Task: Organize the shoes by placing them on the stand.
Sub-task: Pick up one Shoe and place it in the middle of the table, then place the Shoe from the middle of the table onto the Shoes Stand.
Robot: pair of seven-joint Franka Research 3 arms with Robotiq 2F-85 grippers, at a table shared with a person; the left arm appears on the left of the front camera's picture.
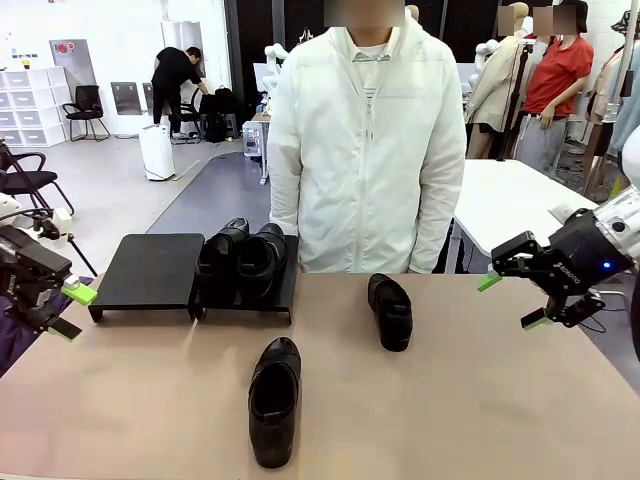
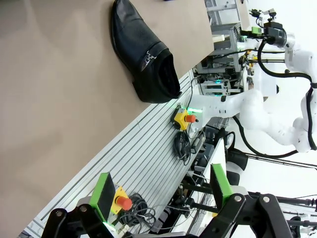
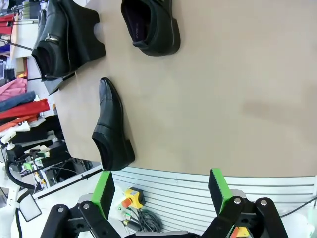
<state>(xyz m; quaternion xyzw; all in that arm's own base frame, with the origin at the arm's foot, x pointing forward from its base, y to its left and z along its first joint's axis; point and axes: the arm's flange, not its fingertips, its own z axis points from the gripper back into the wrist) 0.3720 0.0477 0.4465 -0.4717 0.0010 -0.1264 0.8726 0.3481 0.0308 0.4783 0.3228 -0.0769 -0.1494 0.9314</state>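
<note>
Workshop's tan table carries stand, shoes.

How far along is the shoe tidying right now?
About halfway. Two shoes sit on the stand, right panel. Nothing in hand: left fingers and right fingers are open, empty. Left to do: the near shoe and far shoe lie on the table.

white-jacketed person | brown table | yellow stop button
</note>
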